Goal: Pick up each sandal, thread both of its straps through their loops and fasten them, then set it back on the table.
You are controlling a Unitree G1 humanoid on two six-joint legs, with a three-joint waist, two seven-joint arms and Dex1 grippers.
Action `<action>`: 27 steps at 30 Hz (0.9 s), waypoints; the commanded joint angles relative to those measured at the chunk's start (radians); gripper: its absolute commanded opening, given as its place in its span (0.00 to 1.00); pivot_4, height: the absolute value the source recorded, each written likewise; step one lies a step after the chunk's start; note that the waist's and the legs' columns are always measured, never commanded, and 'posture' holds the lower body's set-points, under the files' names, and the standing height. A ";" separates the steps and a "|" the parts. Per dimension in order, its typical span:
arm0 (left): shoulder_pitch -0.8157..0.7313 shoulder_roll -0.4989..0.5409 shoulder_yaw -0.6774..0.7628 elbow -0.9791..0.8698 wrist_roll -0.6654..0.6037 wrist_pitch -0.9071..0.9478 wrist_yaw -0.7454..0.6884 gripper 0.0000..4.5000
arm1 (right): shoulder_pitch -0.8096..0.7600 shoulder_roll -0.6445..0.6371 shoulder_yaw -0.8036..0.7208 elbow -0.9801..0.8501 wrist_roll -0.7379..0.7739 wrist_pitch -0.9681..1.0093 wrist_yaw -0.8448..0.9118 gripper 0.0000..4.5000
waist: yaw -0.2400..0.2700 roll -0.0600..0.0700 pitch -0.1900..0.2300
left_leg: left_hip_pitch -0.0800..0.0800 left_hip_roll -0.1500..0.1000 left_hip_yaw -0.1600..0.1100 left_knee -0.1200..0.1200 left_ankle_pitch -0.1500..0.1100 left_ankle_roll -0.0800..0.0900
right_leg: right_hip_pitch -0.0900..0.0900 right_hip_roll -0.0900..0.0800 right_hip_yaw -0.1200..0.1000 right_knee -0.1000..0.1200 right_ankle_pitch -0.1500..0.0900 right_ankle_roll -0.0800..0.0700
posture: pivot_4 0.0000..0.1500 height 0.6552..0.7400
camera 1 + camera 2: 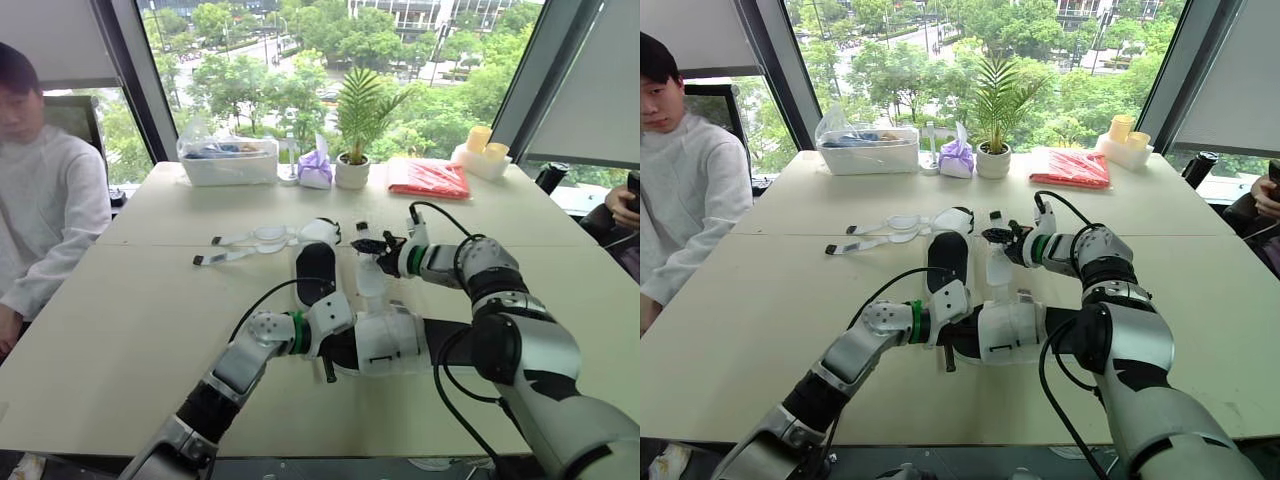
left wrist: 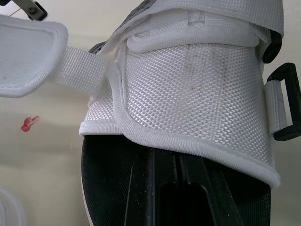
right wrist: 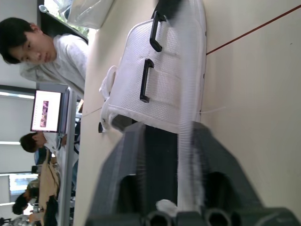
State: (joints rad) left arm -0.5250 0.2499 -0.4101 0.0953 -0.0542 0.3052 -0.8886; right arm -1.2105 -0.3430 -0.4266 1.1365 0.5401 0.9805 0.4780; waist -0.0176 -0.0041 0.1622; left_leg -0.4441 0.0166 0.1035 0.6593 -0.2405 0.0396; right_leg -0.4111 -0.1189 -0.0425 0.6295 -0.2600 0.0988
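Your sandal [image 1: 315, 268] lies in the middle of the table [image 1: 130, 330] between both grippers, black footbed up, with a white mesh upper [image 2: 197, 94] and black loops [image 2: 283, 106]. The left gripper [image 1: 320, 298] is at its near end, its fingers shut and buried under the mesh. The right gripper [image 1: 383, 244] is closing on a white strap [image 1: 370, 280], which is blurred up close.

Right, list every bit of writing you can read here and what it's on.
No text here can be read.
Screen in the right wrist view: a page shows, too small to read.
Red packet on the table: no legible print.
Sandal: no label or brand shows.
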 commanded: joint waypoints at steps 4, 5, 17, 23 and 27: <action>0.016 0.000 -0.008 -0.020 0.004 0.023 0.008 0.00 | -0.019 -0.017 0.068 -0.061 -0.051 -0.032 0.089 0.02 | -0.001 0.000 0.000 | 0.000 0.000 0.000 0.000 0.000 0.000 | 0.000 0.000 0.000 0.000 0.000 0.000 | 1.00 1.00; 0.017 0.000 -0.008 -0.021 0.004 0.025 0.008 0.00 | -0.011 -0.021 0.090 -0.088 -0.062 -0.045 0.114 0.02 | -0.001 0.000 0.000 | 0.000 0.000 0.000 0.000 0.000 0.000 | 0.000 0.000 0.000 0.000 0.000 0.000 | 1.00 1.00; 0.027 0.040 -0.003 -0.012 -0.003 0.012 -0.035 0.00 | 0.569 -0.201 0.449 -1.076 -0.301 -0.882 0.562 0.02 | 0.000 0.000 0.000 | 0.001 0.000 0.001 0.000 -0.001 0.002 | 0.001 0.003 -0.004 0.000 0.001 0.009 | 1.00 1.00; 0.018 0.046 -0.001 0.008 0.000 -0.002 -0.053 0.00 | 0.619 -0.256 0.464 -1.113 -0.410 -1.396 0.592 0.02 | 0.004 0.000 0.000 | 0.002 0.001 0.000 0.001 0.000 0.001 | 0.002 0.005 -0.004 0.001 0.001 0.011 | 1.00 1.00; 0.014 0.037 -0.005 0.016 0.003 -0.007 -0.059 0.00 | 0.607 -0.324 0.500 -0.989 -0.474 -1.792 0.629 0.02 | 0.008 -0.001 0.001 | 0.002 0.001 0.000 0.003 0.000 0.001 | 0.003 0.005 -0.004 0.000 0.001 0.012 | 1.00 1.00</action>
State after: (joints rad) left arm -0.5180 0.2799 -0.4007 0.0893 -0.0582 0.2892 -0.9417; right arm -0.5723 -0.6490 0.0942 0.1364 0.0651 -0.6742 1.1088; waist -0.0100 -0.0048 0.1630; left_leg -0.4419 0.0174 0.1035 0.6624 -0.2406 0.0405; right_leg -0.4073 -0.1139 -0.0468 0.6297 -0.2593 0.1106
